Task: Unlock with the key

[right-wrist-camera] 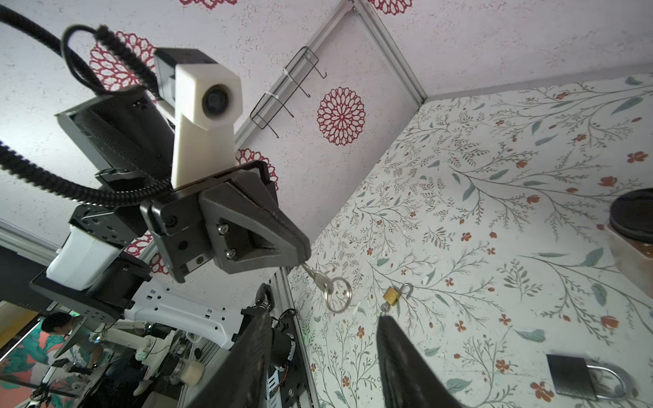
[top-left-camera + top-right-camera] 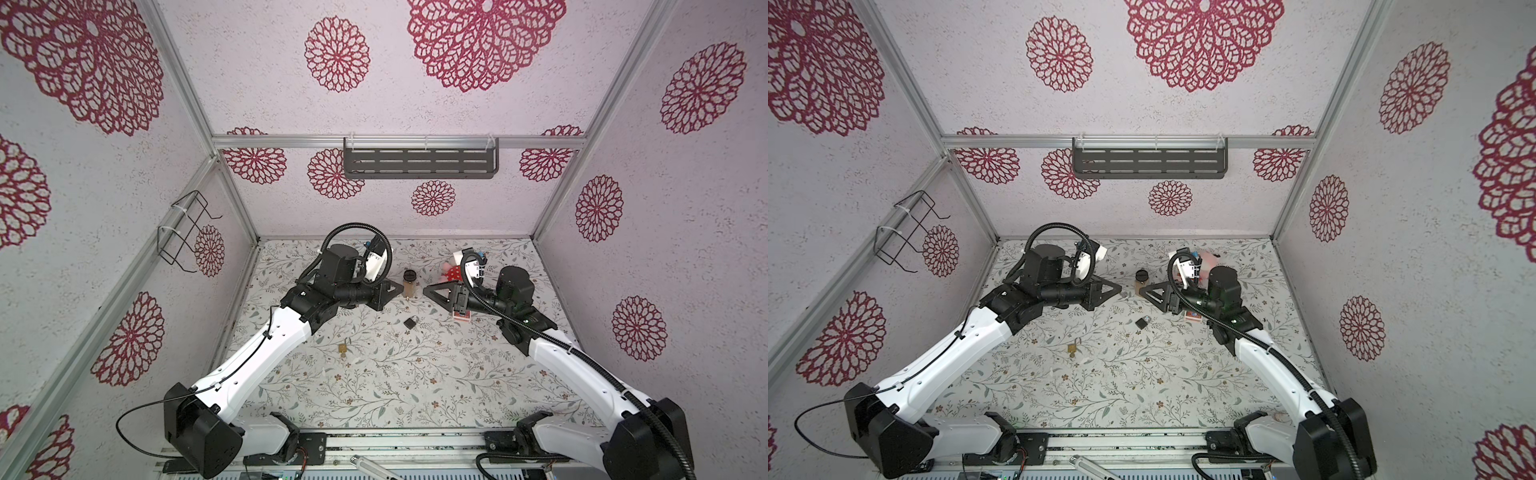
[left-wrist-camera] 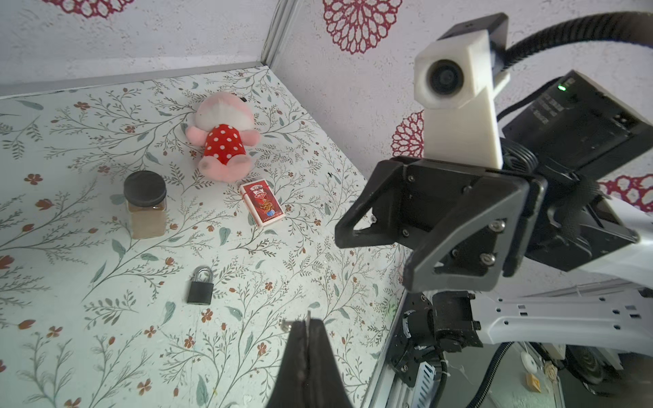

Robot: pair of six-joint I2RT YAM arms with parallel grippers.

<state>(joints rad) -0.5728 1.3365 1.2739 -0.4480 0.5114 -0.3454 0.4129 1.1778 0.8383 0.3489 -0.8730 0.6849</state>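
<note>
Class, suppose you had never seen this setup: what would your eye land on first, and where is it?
First the two black grippers nearly nose to nose above the floral table: the left gripper pinches a dangling key, the right gripper stands open. Next the pink plush toy in a red polka-dot dress near the far edge, right of centre, then the black padlock lying mid-table.
</note>
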